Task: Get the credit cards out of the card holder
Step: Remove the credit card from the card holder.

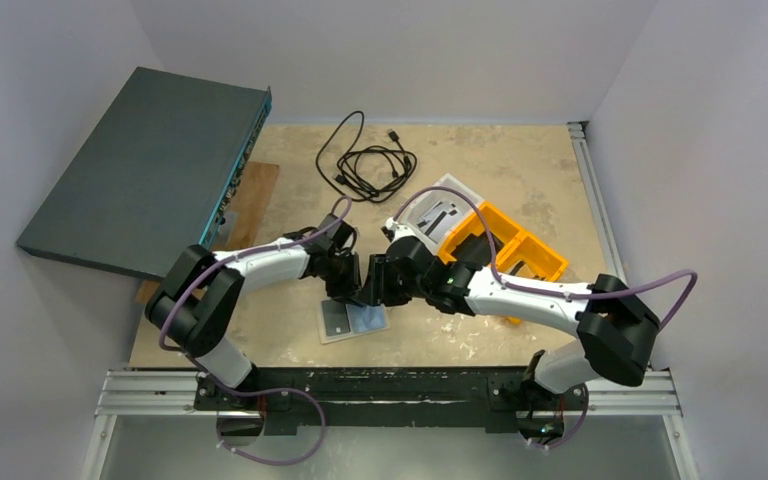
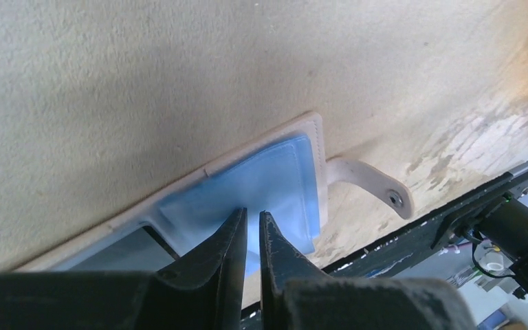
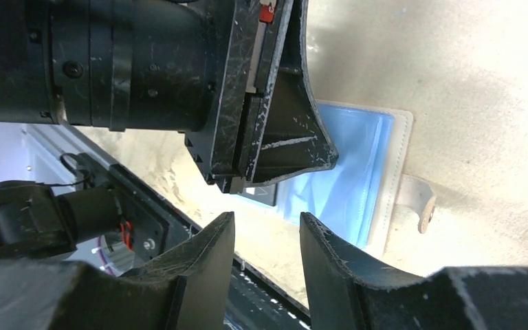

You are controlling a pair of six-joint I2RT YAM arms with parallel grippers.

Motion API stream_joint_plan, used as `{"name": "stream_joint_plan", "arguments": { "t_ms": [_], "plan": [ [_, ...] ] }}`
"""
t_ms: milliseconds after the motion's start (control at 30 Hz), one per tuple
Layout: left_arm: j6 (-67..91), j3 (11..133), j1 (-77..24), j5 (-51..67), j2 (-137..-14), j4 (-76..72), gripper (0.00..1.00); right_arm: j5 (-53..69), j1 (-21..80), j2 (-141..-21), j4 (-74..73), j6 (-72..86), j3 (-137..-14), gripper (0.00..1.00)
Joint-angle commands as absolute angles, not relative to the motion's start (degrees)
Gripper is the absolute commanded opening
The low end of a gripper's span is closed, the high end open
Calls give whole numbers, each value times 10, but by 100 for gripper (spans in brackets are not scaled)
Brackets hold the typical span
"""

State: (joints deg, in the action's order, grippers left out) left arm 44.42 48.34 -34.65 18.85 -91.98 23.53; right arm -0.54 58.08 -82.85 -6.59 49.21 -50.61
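The card holder (image 1: 356,322) lies unfolded on the table near the front edge, cream rim up and blue-grey inside showing (image 2: 268,182) (image 3: 357,165), its closure tab (image 2: 375,184) sticking out to one side. My left gripper (image 2: 251,214) (image 1: 343,290) is nearly shut, its tips over the blue inner pocket. A dark card edge (image 3: 262,194) peeks out just under those fingers. My right gripper (image 3: 268,216) (image 1: 370,293) hangs open just beside the holder, over bare table, with nothing between its fingers.
An orange bin (image 1: 520,250) and a white tray (image 1: 440,205) stand to the right rear, under the right arm. A black cable (image 1: 370,160) lies at the back. A dark flat box (image 1: 150,175) leans at the left. The black front rail (image 1: 390,385) is close by.
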Motion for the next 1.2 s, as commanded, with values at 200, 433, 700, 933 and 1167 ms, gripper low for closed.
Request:
{"name": "stream_joint_plan", "arguments": {
  "t_ms": [200,433,700,933,1167],
  "plan": [
    [435,505,-349,153,-900,259,18,8,580,-850,-57,489,-508,39],
    [432,482,-317,34,-747,379,29,46,581,-887,-32,472,-535,37],
    [447,385,-264,20,-656,386,20,119,581,-981,10,471,-583,33],
    [450,359,-264,41,-660,339,16,138,581,-1034,11,476,-602,32],
    [451,345,-264,52,-681,309,14,119,580,-1047,1,475,-599,33]
  ]
}}
